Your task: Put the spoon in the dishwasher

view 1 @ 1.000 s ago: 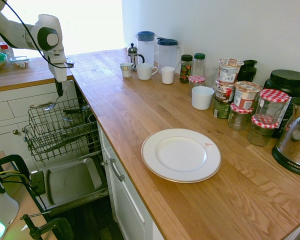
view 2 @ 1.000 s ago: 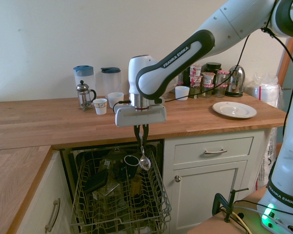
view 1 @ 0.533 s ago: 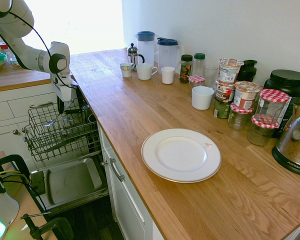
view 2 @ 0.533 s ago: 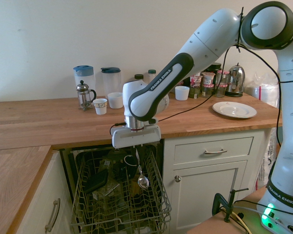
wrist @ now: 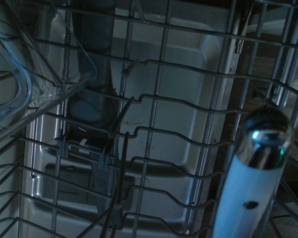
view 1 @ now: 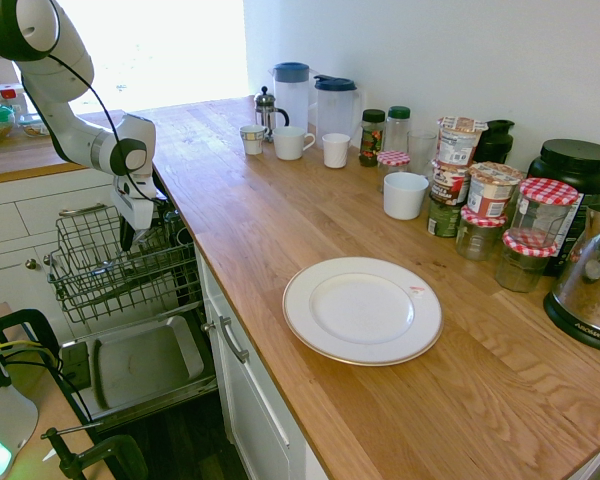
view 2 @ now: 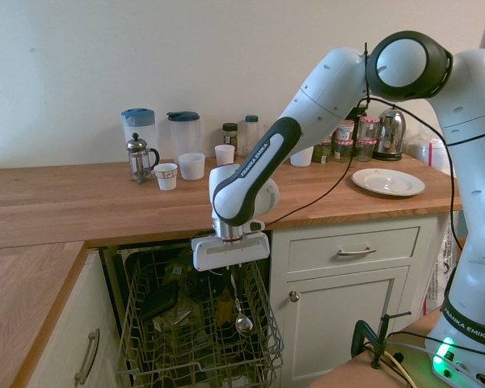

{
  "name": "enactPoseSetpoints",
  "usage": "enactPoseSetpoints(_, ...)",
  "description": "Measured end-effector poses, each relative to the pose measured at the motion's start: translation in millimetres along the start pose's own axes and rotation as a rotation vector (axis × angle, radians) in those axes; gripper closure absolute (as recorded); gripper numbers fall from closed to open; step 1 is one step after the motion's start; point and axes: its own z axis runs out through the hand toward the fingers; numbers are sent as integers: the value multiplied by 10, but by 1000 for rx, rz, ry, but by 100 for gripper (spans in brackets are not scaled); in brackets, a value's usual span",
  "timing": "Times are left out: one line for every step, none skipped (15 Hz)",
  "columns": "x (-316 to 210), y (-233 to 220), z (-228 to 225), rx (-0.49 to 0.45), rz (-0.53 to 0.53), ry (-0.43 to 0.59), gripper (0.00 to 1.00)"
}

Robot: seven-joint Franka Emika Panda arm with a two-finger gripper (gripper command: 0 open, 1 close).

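We log the gripper (view 2: 230, 273) pointing steeply down inside the pulled-out rack of the dishwasher (view 2: 145, 339), its fingers pinched together on the handle of the spoon (view 2: 241, 311). The spoon hangs almost vertical, bowl lowest, within the right half of the rack as the second exterior view shows it, close to the rack's right wall; we cannot tell whether the bowl touches the wires. In the wrist view the spoon (wrist: 253, 173) rises in front of the wire grid, and a clear plastic container (wrist: 25, 94) lies tilted in the rack to one side. Below the grid we see the grey inner door panel (wrist: 188, 99). In the first exterior view the white arm reaches down beside the counter edge and the gripper (view 1: 128, 238) sits low among the rack wires; the spoon is not distinguishable there. Dark items lie in the rack, too dim to name. On the wooden counter (view 1: 310, 210) a white plate (view 1: 362, 309) stands alone, well apart from the rack.
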Motion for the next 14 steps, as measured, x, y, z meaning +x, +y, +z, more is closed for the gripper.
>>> enactPoseSetpoints(45,-56,64,-9,-6,-9,100)
enactPoseSetpoints(83,-103,136,-19,-8,-18,100)
enactPoseSetpoints(105,-136,209,-33,-11,-31,100)
enactPoseSetpoints(120,-161,279,-45,-19,-42,100)
enactPoseSetpoints(128,-178,332,-57,-24,-51,100)
enactPoseSetpoints(132,-201,365,-65,-27,-63,100)
enactPoseSetpoints(134,-217,388,-75,-34,-73,100)
enactPoseSetpoints(139,-240,409,-83,-41,-82,100)
enactPoseSetpoints(146,-258,445,-90,-46,-92,100)
enactPoseSetpoints(157,-271,496,-97,-52,-100,100)
enactPoseSetpoints(171,-279,548,-103,-60,-106,100)
enactPoseSetpoints(182,-292,583,-105,-67,-112,0)
enactPoseSetpoints(185,-306,592,-102,-74,-117,0)
enactPoseSetpoints(184,-310,588,-100,-84,-120,0)
